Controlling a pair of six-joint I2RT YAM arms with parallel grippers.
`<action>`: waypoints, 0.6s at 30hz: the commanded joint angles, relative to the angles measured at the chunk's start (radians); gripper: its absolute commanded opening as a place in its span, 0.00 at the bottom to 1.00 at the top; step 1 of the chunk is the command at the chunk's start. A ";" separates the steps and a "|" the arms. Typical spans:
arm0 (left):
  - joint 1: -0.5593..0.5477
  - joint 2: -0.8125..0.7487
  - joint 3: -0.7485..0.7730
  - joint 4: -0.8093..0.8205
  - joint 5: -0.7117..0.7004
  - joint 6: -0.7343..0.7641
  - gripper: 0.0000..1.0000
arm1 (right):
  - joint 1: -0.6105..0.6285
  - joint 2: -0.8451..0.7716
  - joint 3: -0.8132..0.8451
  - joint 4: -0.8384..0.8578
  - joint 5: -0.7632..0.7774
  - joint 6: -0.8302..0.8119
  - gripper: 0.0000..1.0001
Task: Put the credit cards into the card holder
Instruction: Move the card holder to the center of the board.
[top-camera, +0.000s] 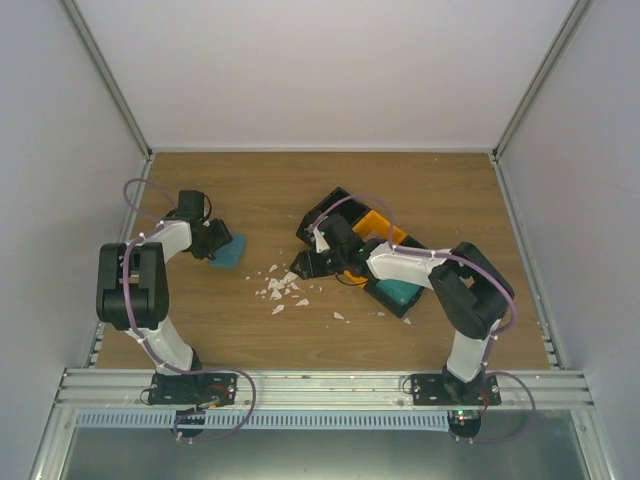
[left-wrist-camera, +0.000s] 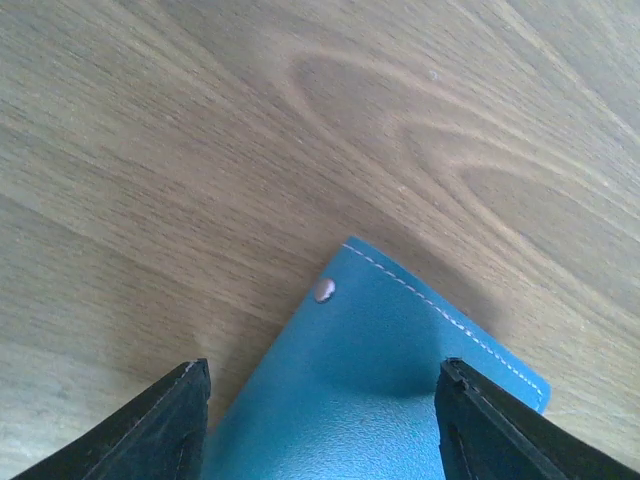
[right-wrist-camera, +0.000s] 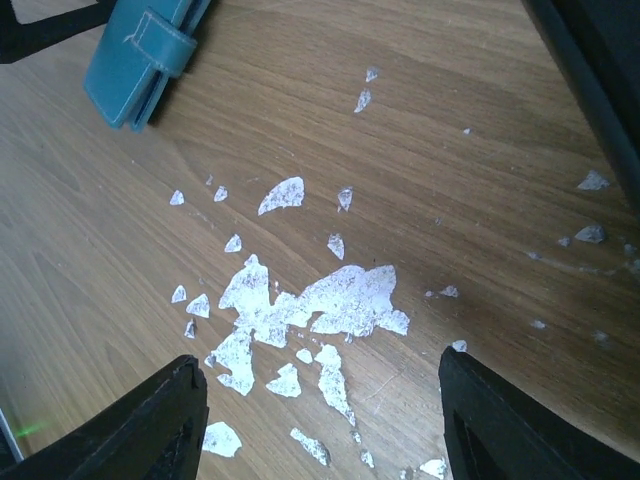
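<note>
The card holder (top-camera: 231, 253) is a teal-blue wallet lying shut on the wooden table at the left. In the left wrist view it (left-wrist-camera: 380, 400) shows a metal snap and white stitching. My left gripper (top-camera: 216, 242) is open, and in its own view (left-wrist-camera: 322, 375) the fingers stand on either side of the holder's near end. My right gripper (top-camera: 303, 266) is open and empty, and in its own view (right-wrist-camera: 322, 370) it hovers over irregular white scraps (right-wrist-camera: 320, 300). The holder also shows in the right wrist view (right-wrist-camera: 140, 60). No credit cards can be made out.
White scraps (top-camera: 282, 290) lie scattered mid-table. A black tray (top-camera: 335, 205) with an orange part (top-camera: 378, 225) stands at centre right, under my right arm. A green-teal block (top-camera: 400, 293) lies inside the tray. Enclosure walls stand on three sides.
</note>
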 joint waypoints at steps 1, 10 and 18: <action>-0.004 -0.045 -0.020 0.020 0.000 0.002 0.64 | 0.012 0.044 0.022 0.062 -0.040 0.043 0.63; -0.004 -0.048 -0.075 0.055 0.065 0.013 0.53 | 0.051 0.191 0.127 0.114 -0.086 0.126 0.61; -0.049 -0.083 -0.160 0.100 0.197 0.002 0.50 | 0.070 0.289 0.218 0.150 -0.056 0.221 0.60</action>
